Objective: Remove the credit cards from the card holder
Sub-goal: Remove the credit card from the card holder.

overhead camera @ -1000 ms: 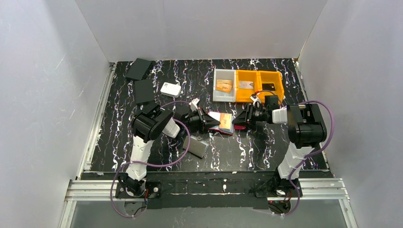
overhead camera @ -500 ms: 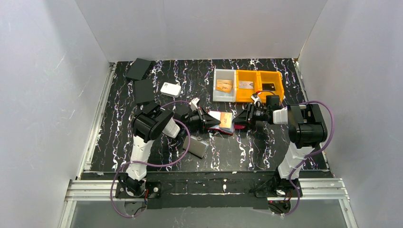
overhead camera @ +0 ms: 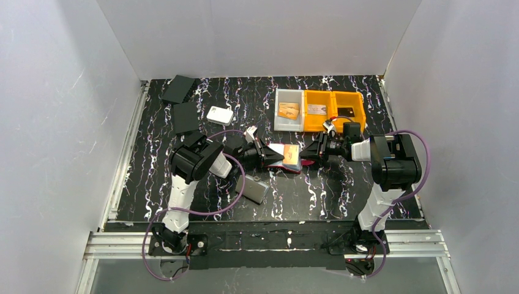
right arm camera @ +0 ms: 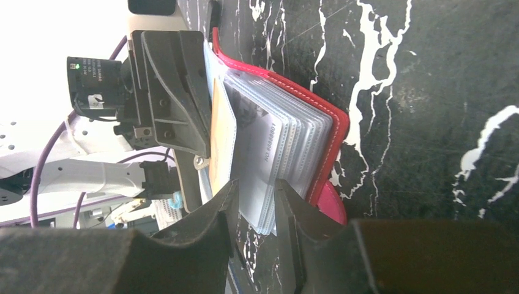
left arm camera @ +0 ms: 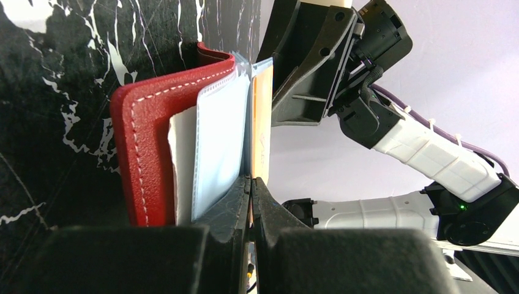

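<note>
While left fingers (left arm camera: 235,205) pinch the card holder (left arm camera: 147,141), half-spread right fingers (right arm camera: 211,229) flank its sleeves.

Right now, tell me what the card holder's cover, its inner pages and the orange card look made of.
The card holder: cover of red leather or imitation, matte, with white edge stitching. Its sleeve pages: thin clear plastic, glossy; print shows through. The orange card: probably stiff plastic, smooth, flat in its sleeve.

Both arms stretched low and inward, wrists rolled sideways, grippers facing each other. Left gripper (left arm camera: 251,180) pinched fully closed on the card holder (left arm camera: 147,141). Right gripper (right arm camera: 254,187) jaws part-way apart.
</note>
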Robot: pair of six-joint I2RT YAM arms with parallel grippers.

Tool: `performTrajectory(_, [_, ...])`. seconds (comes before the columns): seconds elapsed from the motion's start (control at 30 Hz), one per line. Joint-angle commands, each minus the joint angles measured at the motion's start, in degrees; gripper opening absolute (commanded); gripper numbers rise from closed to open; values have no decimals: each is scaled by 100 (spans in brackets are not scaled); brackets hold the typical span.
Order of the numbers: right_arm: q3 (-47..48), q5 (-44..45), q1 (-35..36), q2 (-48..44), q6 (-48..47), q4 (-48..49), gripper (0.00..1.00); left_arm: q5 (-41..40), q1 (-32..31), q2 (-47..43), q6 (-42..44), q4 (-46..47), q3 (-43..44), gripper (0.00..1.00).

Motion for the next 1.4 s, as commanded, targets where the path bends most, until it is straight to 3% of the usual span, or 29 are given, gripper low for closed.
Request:
performTrajectory(0.0, [-99,-291,-4,50,348,516,36,122,-34,23,-30,349,94,0])
performTrajectory(0.17, [-108,-237,5,75,363,511,34,122,-34,48,-45,363,88,0])
performTrajectory(0.27, [12,32,5,50,-96,-108,37,123,-34,59,-56,376,88,0])
performTrajectory(0.57, [-25,-32,104,127,33,22,43,132,-52,83,-82,385,130,0])
performTrajectory(1.03, [-212,-514,161,157,958,1225,30,167,-81,128,-135,402,193,0])
performTrajectory(1.37, [-87,-457,412,301,632,791,28,202,-85,163,-179,411,267,0])
